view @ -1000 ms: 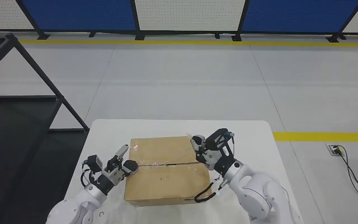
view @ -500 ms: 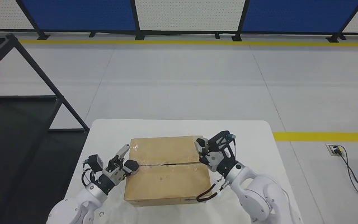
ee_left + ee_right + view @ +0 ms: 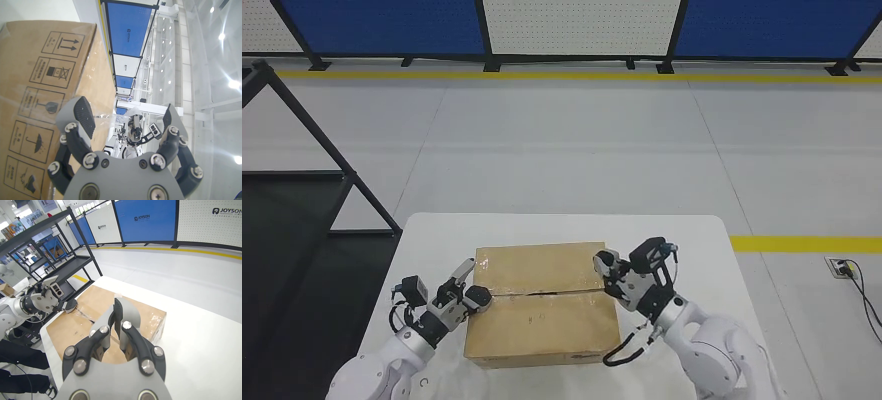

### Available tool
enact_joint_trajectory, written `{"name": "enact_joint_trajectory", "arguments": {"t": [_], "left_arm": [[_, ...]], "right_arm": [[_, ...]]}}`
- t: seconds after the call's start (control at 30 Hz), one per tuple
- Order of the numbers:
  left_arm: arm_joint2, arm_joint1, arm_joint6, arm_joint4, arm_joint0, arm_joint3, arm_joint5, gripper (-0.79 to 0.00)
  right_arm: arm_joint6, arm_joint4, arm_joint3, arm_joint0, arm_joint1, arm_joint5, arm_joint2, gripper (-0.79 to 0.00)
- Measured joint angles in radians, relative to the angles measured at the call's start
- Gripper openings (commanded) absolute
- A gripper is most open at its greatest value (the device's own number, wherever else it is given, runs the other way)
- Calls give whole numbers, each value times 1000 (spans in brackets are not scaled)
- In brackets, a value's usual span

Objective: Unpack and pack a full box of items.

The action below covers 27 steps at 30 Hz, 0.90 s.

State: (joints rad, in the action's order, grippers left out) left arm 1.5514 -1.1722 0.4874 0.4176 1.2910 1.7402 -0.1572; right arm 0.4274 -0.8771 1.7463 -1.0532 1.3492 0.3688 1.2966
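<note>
While two tools (image 3: 469, 282) (image 3: 600, 264) flank it, one box (image 3: 532, 325) sits.

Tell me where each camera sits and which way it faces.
Top view: above the arms, looking down at the cardboard box on the table; left gripper and right gripper show.
Left wrist view: beside the box's printed side; its open gripper shows.
Right wrist view: above the box top, facing across it; its shut gripper shows.
All share the box.
</note>
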Motion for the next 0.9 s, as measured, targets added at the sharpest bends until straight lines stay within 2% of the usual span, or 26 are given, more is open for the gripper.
{"name": "enact_joint_trajectory", "arguments": {"t": [0.27, 0.53, 0.9], "left_arm": [[5, 1, -7, 6, 11, 2, 7, 0], [21, 3, -14, 29, 31, 10, 25, 0], [49, 5, -22, 56, 52, 17, 40, 0]], "right_arm": [[1, 122, -16, 66, 0, 98, -26, -785], [20, 113, -28, 166, 10, 90, -113, -785], [-6, 119, -47, 240, 18, 111, -171, -785]]}}
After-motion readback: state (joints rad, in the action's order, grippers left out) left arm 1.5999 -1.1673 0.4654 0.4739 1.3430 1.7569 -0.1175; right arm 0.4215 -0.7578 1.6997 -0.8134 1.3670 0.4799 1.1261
